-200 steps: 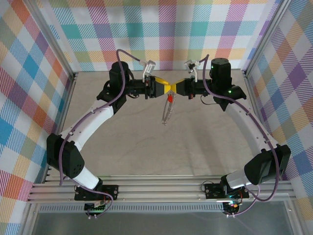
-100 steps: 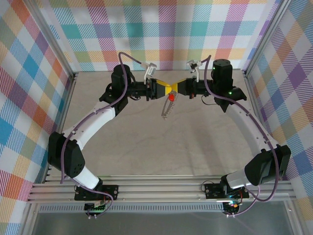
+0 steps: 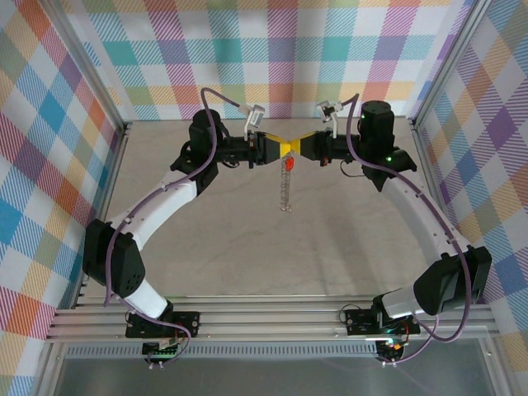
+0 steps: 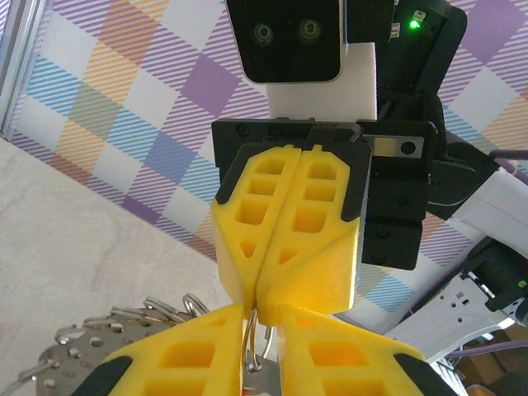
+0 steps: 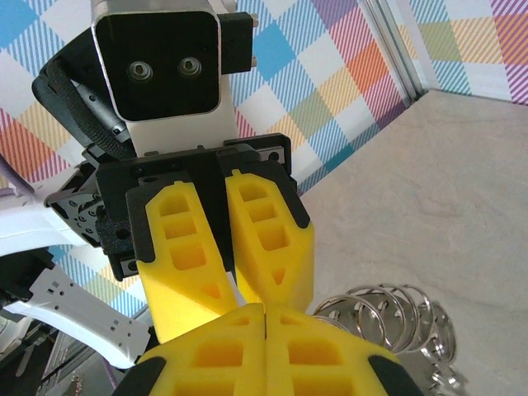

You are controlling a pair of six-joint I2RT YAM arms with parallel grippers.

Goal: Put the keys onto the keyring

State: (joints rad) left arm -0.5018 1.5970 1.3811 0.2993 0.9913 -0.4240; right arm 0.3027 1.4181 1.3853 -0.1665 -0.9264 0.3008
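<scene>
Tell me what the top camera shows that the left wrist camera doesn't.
Top camera adds: both whole arms, the red-headed key just under where the left gripper and right gripper meet, and the keyring hanging edge-on below it. Left wrist adds: the ring's wire passing between the left fingers, and small metal pieces fringing its rim. Both: the two grippers tip to tip, the right one's fingers pressed shut.

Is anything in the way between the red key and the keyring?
Nothing visible. The red key hangs at the top of the keyring, just below where the left gripper and right gripper meet tip to tip. Whether it's threaded on, I can't tell.
</scene>
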